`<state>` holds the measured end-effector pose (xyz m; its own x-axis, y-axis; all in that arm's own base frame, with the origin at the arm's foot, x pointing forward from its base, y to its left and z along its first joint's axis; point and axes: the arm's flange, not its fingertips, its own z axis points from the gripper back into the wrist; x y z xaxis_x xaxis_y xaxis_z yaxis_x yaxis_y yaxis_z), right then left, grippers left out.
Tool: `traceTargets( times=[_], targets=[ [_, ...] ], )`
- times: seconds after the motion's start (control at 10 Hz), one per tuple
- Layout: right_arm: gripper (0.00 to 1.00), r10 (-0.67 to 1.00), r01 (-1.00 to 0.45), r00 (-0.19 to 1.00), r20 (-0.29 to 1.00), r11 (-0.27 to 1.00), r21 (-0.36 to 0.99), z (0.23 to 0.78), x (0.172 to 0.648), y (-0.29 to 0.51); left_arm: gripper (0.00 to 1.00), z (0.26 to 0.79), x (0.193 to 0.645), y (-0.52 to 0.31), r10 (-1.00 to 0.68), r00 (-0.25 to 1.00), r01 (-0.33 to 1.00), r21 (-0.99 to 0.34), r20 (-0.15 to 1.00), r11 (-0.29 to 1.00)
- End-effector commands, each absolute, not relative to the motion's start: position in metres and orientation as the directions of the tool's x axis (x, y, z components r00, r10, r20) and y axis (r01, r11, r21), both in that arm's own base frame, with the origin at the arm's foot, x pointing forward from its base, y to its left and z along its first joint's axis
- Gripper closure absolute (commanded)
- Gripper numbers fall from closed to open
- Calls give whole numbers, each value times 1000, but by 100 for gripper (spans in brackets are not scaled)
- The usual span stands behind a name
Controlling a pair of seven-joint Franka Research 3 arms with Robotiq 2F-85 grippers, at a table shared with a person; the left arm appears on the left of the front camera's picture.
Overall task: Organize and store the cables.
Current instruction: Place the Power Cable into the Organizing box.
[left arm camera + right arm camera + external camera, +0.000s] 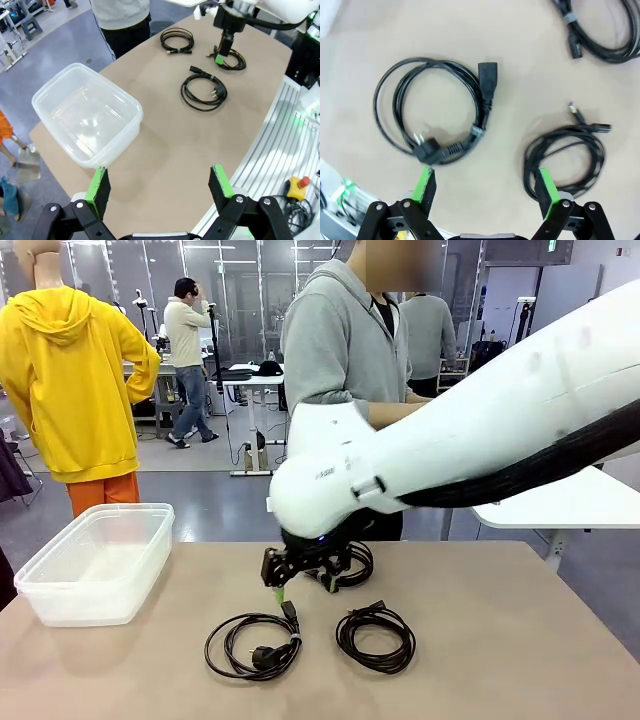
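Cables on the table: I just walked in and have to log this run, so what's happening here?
The right gripper hangs open over the table between the plugged coil and a smaller coil, holding nothing. A third coil lies nearby. The left gripper is open near the clear bin, which holds no cables. A person stands at the far side.

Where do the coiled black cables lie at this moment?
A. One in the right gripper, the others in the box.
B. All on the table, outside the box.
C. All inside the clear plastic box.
B: all three cables rest on the table top, the clear box holds nothing, and the right gripper is open with nothing between its fingers.
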<state>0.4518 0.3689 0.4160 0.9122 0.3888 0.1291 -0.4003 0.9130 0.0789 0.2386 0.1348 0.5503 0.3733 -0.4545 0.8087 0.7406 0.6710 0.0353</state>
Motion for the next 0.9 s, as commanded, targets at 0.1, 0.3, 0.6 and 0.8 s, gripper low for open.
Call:
traceTargets(
  times=[0.1, 0.3, 0.6, 0.8],
  targets=[
    [0, 415, -447, 881, 225, 888, 111, 466, 432, 272, 0, 551, 240, 135, -457, 355, 754, 39, 815, 656],
    [0, 369, -425, 876, 310, 895, 137, 495, 414, 200, 0, 551, 240, 135, -457, 355, 754, 39, 815, 656],
    [0, 364, -483, 814, 452, 858, 177, 519, 382, 75, 0, 551, 240, 135, -457, 355, 754, 39, 815, 656],
    [0, 354, -527, 767, 536, 823, 210, 525, 355, -13, 0, 551, 240, 135, -457, 355, 754, 39, 815, 656]
  ],
)
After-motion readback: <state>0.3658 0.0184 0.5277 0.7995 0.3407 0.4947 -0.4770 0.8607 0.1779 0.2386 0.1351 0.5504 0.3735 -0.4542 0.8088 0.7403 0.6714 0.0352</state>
